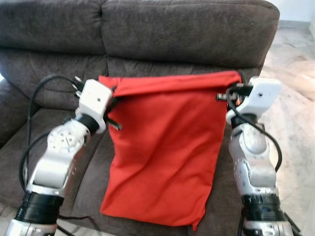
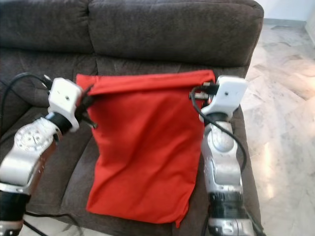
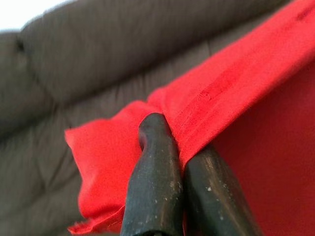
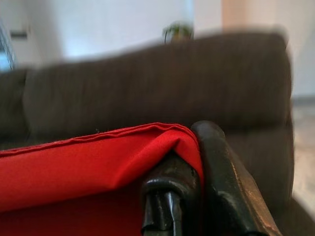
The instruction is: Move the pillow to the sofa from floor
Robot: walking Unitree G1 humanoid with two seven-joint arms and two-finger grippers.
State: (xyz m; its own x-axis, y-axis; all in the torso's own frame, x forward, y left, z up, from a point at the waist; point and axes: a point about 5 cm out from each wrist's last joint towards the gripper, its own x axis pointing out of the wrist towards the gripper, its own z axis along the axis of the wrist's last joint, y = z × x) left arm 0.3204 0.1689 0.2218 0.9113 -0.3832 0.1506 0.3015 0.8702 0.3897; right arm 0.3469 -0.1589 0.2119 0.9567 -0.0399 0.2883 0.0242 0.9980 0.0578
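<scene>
Left gripper (image 1: 114, 101) and right gripper (image 1: 222, 97) pinching pillow (image 1: 162, 152) top corners above sofa (image 1: 187, 34).

Pillow hangs across the middle of the sofa seat; room lies to either side.

The red pillow (image 1: 165, 147), clamped at its top corners by the left hand (image 1: 112, 101) and right hand (image 1: 227, 97), curtains the sofa (image 1: 187, 34) seat ahead. Bare seat cushion lies open to the robot's left, the sofa backrest blocks any reach beyond, and the marble floor (image 1: 295, 113) is open on the right past the sofa's end.
</scene>
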